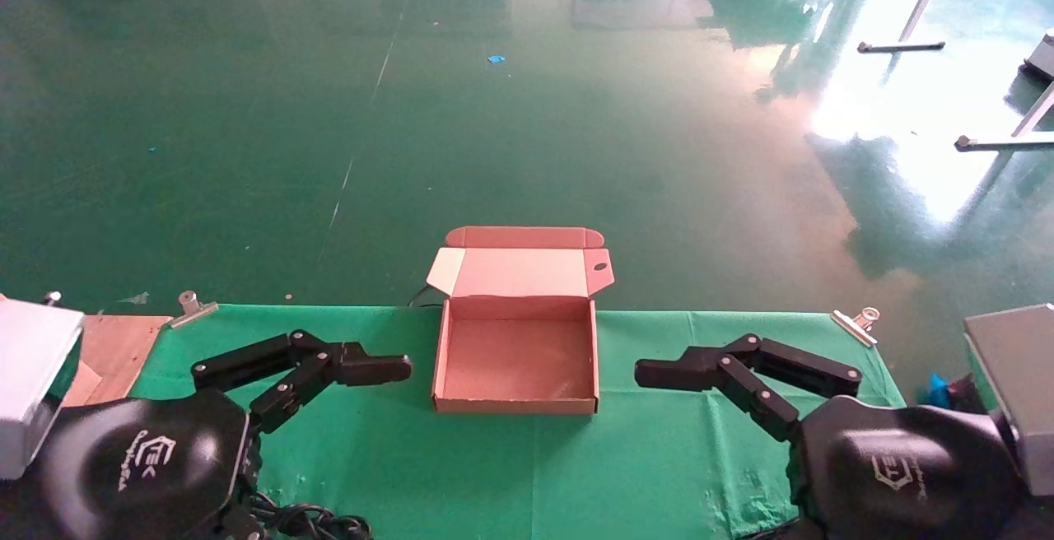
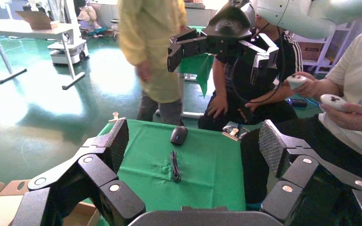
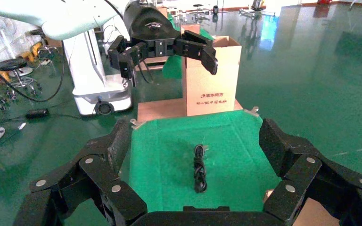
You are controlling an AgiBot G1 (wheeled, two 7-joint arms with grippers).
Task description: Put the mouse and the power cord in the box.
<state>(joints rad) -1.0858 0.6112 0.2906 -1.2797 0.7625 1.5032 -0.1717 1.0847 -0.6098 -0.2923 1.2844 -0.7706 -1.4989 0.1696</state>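
The box, shallow brown cardboard, lies open and empty at mid-table with its lid leaning back. My left gripper hovers open just left of it and my right gripper hovers open just right of it. In the left wrist view the black mouse rests on the green cloth with its thin cable stretched toward my open left gripper. The right wrist view shows the power cord, a knotted black bundle, lying beyond my open right gripper. The mouse is hidden in the head view.
Metal clips pin the cloth's far corners. Grey parts of my arms show at the left and right table ends. A tall carton stands on a wooden board past the left end. People are close beyond the right end.
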